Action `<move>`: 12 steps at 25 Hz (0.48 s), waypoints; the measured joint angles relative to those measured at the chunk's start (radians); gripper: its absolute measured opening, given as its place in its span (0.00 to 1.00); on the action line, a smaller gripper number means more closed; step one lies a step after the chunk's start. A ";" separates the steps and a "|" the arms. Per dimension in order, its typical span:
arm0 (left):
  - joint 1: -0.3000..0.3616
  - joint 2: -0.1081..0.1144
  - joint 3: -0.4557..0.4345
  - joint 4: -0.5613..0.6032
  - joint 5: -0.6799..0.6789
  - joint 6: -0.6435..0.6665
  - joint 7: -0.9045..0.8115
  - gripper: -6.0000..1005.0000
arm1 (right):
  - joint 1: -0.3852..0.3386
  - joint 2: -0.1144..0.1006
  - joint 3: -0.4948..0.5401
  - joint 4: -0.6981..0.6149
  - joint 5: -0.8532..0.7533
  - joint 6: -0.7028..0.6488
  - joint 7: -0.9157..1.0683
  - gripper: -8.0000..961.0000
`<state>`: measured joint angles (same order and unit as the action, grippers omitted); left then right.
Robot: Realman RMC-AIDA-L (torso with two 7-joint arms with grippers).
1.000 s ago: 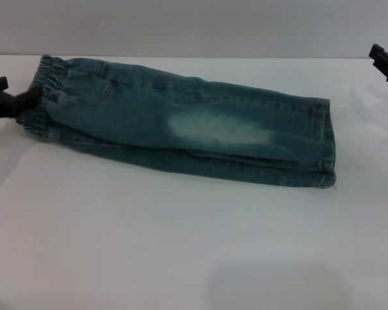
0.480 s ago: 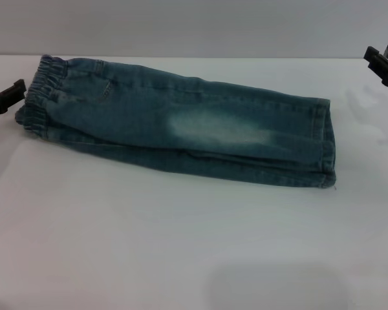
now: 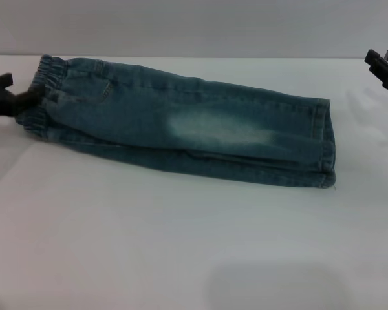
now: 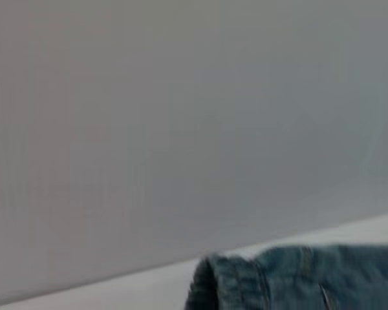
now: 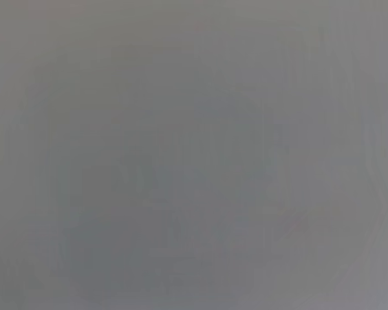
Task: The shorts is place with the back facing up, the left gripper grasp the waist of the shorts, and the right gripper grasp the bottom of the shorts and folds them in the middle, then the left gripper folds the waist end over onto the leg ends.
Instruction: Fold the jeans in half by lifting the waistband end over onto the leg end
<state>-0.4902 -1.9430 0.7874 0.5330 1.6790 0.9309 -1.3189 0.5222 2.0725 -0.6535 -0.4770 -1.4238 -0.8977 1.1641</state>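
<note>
The shorts (image 3: pixel 187 126) lie folded lengthwise into a long strip of faded blue-green denim on the white table (image 3: pixel 181 245). The ruffled waist (image 3: pixel 42 97) is at the left end. The flat stitched leg hems (image 3: pixel 326 142) are at the right end. My left gripper (image 3: pixel 27 97) reaches in from the left edge, and its dark tip is closed on the waist band. The left wrist view shows only a corner of the waist (image 4: pixel 246 278) below a grey wall. My right gripper (image 3: pixel 381 58) hangs open at the far right edge, well away from the hems.
A grey wall (image 3: pixel 194 26) rises behind the table's far edge. The right wrist view shows only a blurred grey surface. A faint shadow lies on the table in front (image 3: pixel 278 284).
Half a second ago the left gripper was off the waist, a little to the left; now it is back on the band. The right gripper and the shorts have barely moved.
</note>
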 joint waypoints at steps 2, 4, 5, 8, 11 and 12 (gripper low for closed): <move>0.009 0.006 0.005 0.003 0.022 0.007 0.002 0.78 | -0.002 0.000 0.000 0.000 0.000 -0.003 0.001 0.46; 0.017 0.009 0.005 0.006 0.034 0.007 0.003 0.78 | -0.004 0.000 0.000 0.000 0.000 -0.010 0.003 0.46; 0.021 0.009 0.005 0.007 0.035 0.003 0.004 0.78 | -0.005 0.000 0.000 0.001 0.000 -0.015 0.005 0.46; 0.025 0.004 0.005 0.006 0.036 -0.030 0.016 0.78 | -0.005 -0.001 0.000 0.002 0.000 -0.021 0.006 0.46; 0.022 -0.012 0.006 0.001 0.036 -0.076 0.045 0.78 | -0.005 -0.001 0.000 0.002 -0.003 -0.042 0.005 0.46; 0.019 -0.018 0.006 0.000 0.037 -0.091 0.054 0.78 | -0.005 -0.002 0.000 0.003 -0.003 -0.051 0.003 0.46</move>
<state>-0.4709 -1.9609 0.7933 0.5334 1.7165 0.8396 -1.2652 0.5168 2.0707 -0.6535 -0.4744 -1.4270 -0.9488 1.1668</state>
